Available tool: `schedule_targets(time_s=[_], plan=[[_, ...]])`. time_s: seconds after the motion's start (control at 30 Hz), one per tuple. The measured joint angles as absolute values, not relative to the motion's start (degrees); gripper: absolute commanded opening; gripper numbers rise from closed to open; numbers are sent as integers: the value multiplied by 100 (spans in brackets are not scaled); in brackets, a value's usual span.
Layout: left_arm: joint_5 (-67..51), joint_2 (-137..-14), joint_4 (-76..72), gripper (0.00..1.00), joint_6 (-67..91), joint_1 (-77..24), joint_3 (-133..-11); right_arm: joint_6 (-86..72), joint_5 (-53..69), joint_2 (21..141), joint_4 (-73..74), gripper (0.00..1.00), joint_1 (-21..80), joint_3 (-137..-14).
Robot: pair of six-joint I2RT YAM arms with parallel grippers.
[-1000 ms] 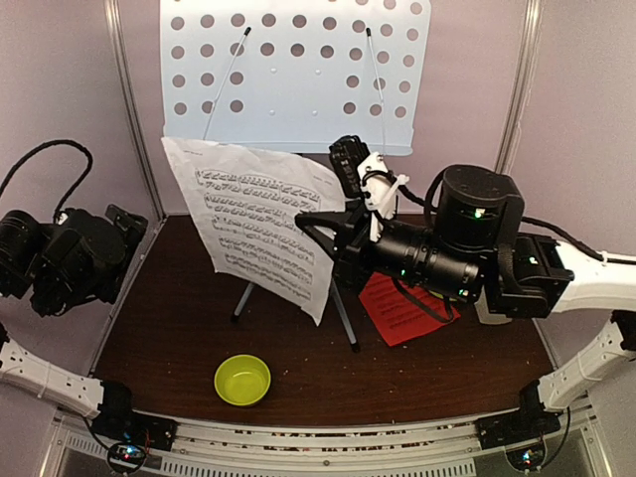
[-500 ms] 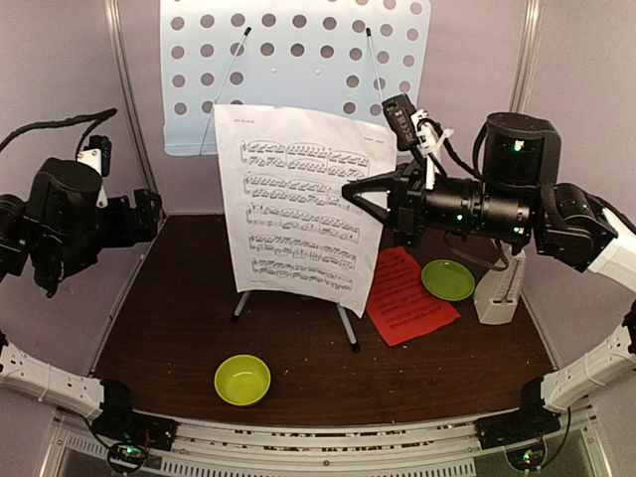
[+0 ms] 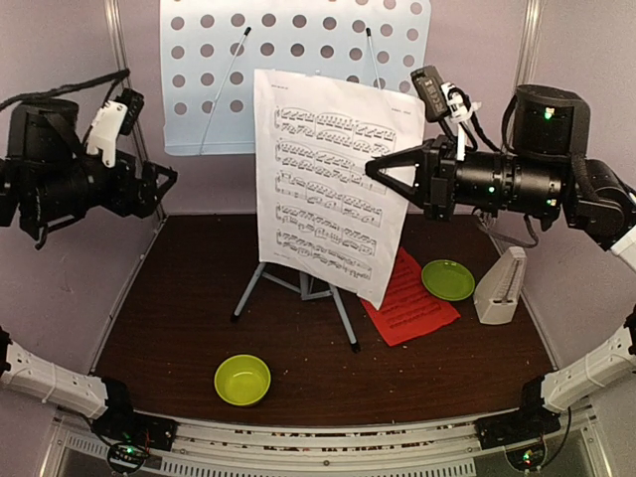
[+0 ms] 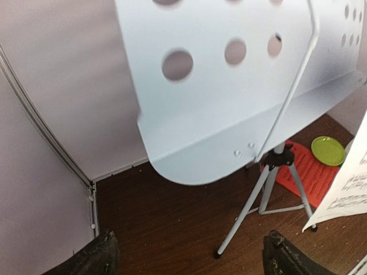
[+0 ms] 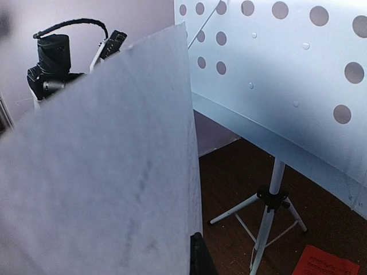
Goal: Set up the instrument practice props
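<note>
The pale perforated music stand [image 3: 298, 70] rises at the back on grey tripod legs [image 3: 343, 316]. My right gripper [image 3: 372, 171] is shut on the right edge of a white sheet-music page [image 3: 328, 189], which hangs upright in the air in front of the stand. In the right wrist view the page's blank back [image 5: 103, 172] fills the left, with one dark finger [image 5: 199, 258] at its edge. A red page [image 3: 412, 298] lies flat on the table beside the cream metronome [image 3: 500, 286]. My left gripper [image 3: 169, 184] hovers open and empty at the stand's left, its fingers [image 4: 94, 258] wide apart below the stand's desk [image 4: 229, 91].
A lime-green bowl [image 3: 242, 379] sits near the front of the dark wooden table [image 3: 179, 328]. A lime-green plate [image 3: 447, 279] lies between the red page and the metronome. Pale walls close in the back and both sides.
My right gripper has lifted the white page upward and to the right, closer to the stand's desk. The left arm has risen and swung toward the stand's left side.
</note>
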State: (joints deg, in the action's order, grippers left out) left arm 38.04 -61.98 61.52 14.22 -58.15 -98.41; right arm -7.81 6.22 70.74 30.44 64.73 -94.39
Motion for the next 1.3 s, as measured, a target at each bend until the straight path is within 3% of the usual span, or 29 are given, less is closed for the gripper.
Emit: schedule_targets(time_s=[0.2,0.57,0.7,0.87,1.3], plan=[[3699,-6484,6053,81,864,-5990,-11513,-703,617,7076,3352,0,6466,-9977],[3522,-7546,6038,76,-401,-6722,-13209,-580,438,7413,3712,0,6458,-10973],[3323,-7996,5981,75,-661,-6735,-13301,-565,336,7710,3739,0,6403,-11369],[3356,-8383,5961,67,-762,-6685,-13286,-534,209,7977,3756,0,6274,-11736],[3699,-8591,5494,61,-735,-6431,-13279,-209,-121,8254,3747,0,6077,-12359]])
